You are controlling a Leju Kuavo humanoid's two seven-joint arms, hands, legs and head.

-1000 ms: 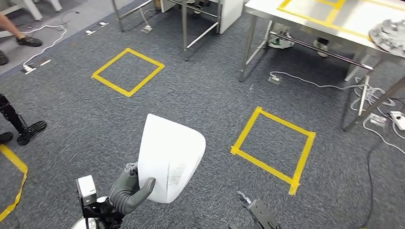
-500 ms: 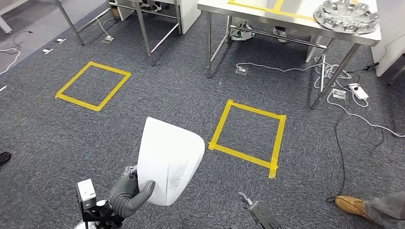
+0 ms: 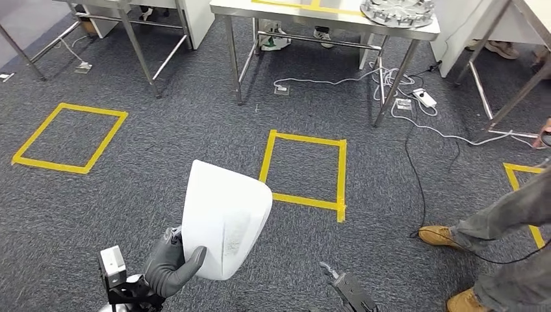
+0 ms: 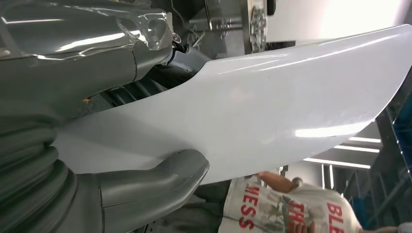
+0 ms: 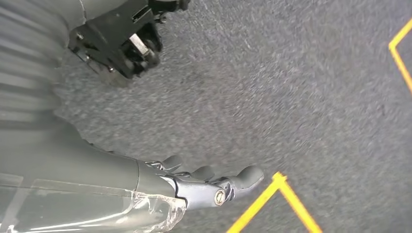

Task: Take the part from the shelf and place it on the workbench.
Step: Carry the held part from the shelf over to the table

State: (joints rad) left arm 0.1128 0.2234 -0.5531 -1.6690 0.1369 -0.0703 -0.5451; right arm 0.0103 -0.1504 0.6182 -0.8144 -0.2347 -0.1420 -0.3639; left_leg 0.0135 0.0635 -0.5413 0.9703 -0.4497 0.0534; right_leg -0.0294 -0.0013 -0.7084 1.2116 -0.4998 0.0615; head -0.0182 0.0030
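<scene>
The white part stands nearly upright in the left hand, its long axis rising from the grip at its lower edge, with the thumb pressed across the near face. Taking the workbench as landmark: the part is well apart from it, on the near side, with grey carpet and a yellow tape square between the two. The bench lies ahead of the hand and a little to its right, so the coming move is, by my reading, a walk forward over that square before the arm can reach out. A round metal disc sits on the bench's right end; the left stretch looks like the freer landing spot.

The right hand hangs low beside the body, nearer the bench's right leg line, its fingers loosely apart and holding nothing.

A person's legs and tan boots stand to the right of the tape square, near a trailing black cable.

The left wrist view adds the part's glossy curved surface and the thumb clamped on its edge. The right wrist view shows the right hand's fingers slightly curled over bare carpet.
</scene>
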